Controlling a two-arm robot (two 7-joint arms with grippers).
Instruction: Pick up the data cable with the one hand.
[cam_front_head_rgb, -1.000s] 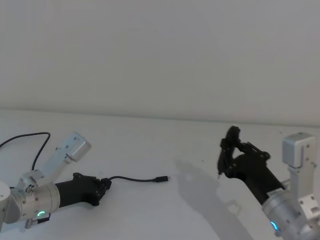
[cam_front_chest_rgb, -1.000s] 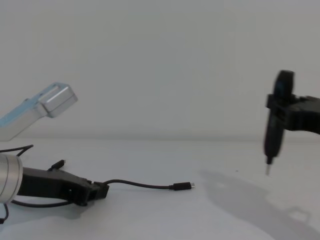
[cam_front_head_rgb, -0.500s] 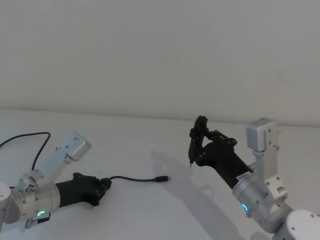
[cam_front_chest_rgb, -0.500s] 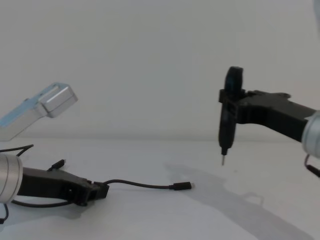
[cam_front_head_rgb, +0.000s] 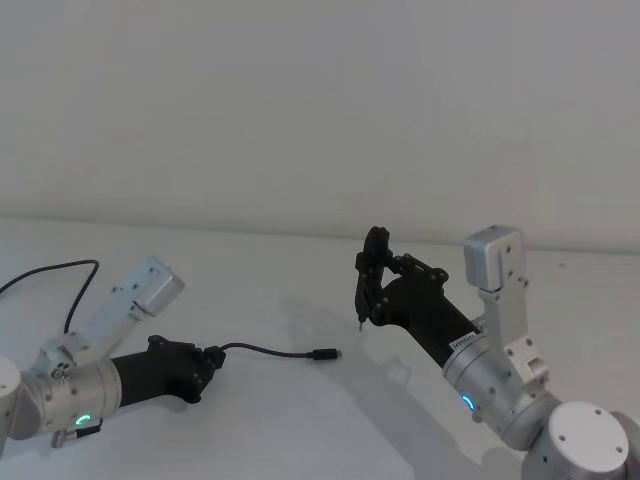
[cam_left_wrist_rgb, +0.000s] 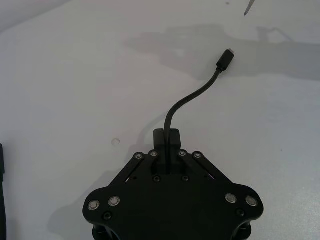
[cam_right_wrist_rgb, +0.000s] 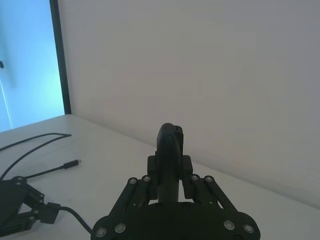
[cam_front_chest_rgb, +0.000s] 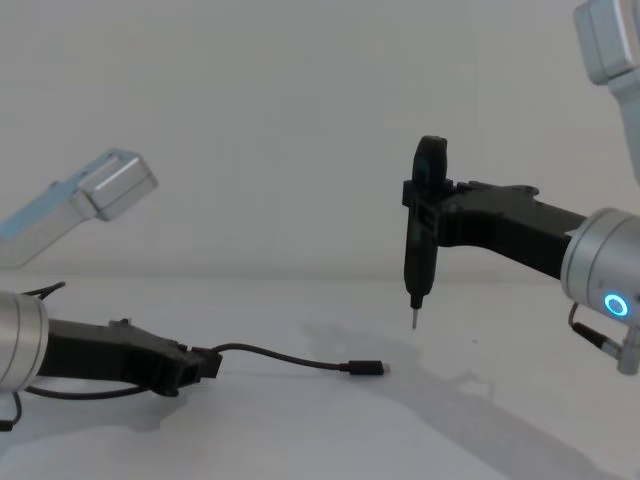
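Well, the left gripper (cam_front_head_rgb: 207, 357) is lying low over the table (cam_front_head_rgb: 300, 430) on the near left, its fingers pinched together on the cable (cam_front_head_rgb: 268, 350). From the fingertips the cable is arching up a little and running right across the table, ending in a free plug near the middle. The right gripper (cam_front_head_rgb: 385, 290) is hanging above and just right of that plug, closed around a dark tool (cam_front_chest_rgb: 418, 260) whose thin metal tip is pointing down, clear of the table.

To my eye the grasp is made and the lift is what is waiting. It is going to want a slow, straight rise with the pinch kept firm, letting the free end trail off the table, and steering wide of that tool tip.

The arm is hiding where the cable goes behind the fingers. A black cord is looping at the far left, but I cannot tell whether it is the same cable.
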